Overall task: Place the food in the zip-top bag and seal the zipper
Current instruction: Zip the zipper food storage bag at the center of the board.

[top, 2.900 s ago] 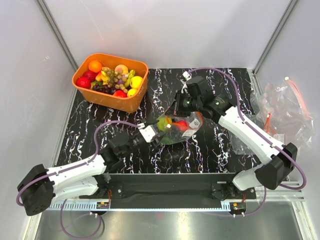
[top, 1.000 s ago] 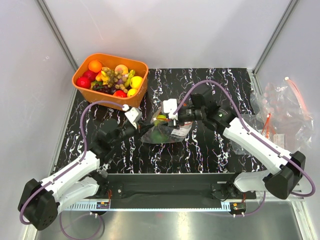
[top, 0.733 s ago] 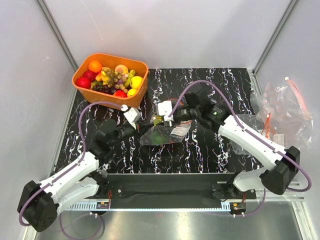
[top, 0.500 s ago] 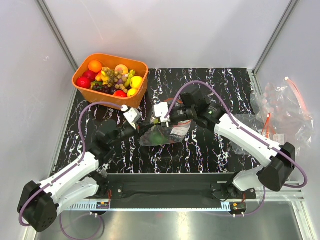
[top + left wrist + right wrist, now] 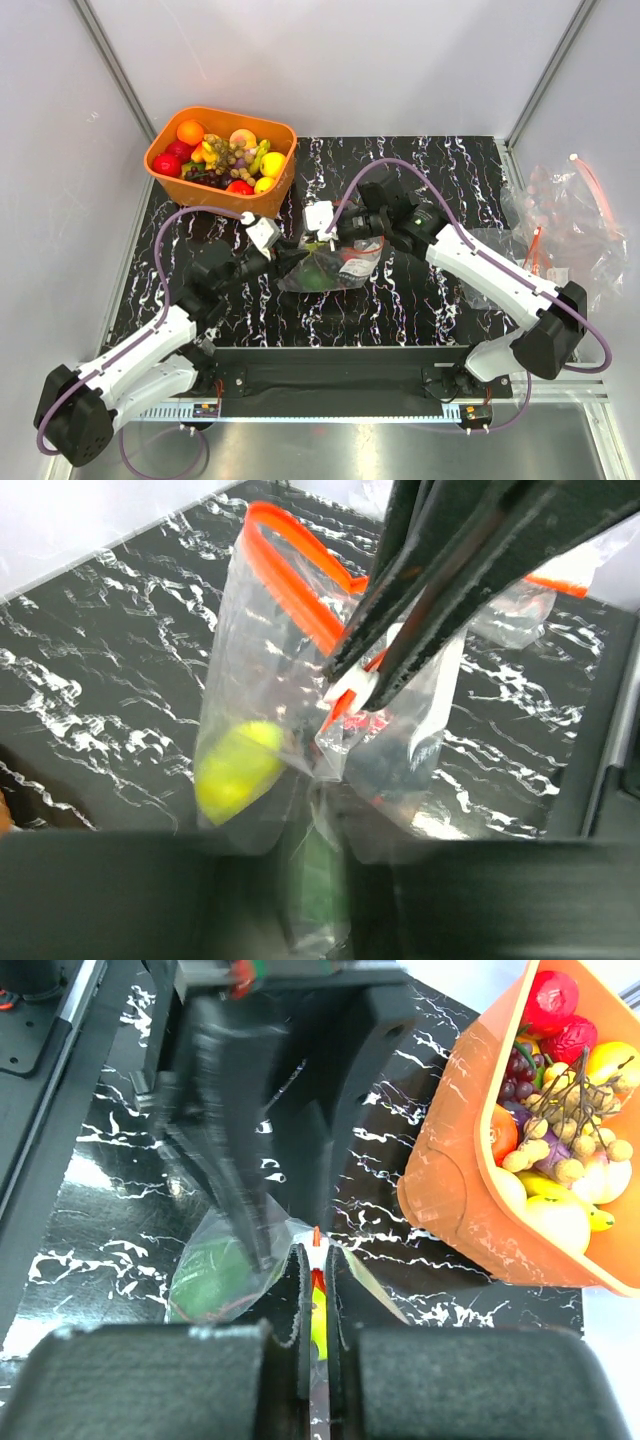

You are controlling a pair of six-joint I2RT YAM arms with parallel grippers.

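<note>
Bright, even overhead light; soft shadows on the glossy tabletop [image 5: 400,300]. Glare streaks the zip-top bag [image 5: 250,680]. Left fingers [image 5: 230,1170] smear with motion blur (both wrist-view foregrounds are defocused).

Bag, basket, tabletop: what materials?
Zip-top bag: thin clear plastic film, glossy, see-through and crinkled. Basket: orange moulded plastic by its look, smooth with rounded corners. Tabletop: black with white veins, a marble look; possibly printed laminate.
</note>
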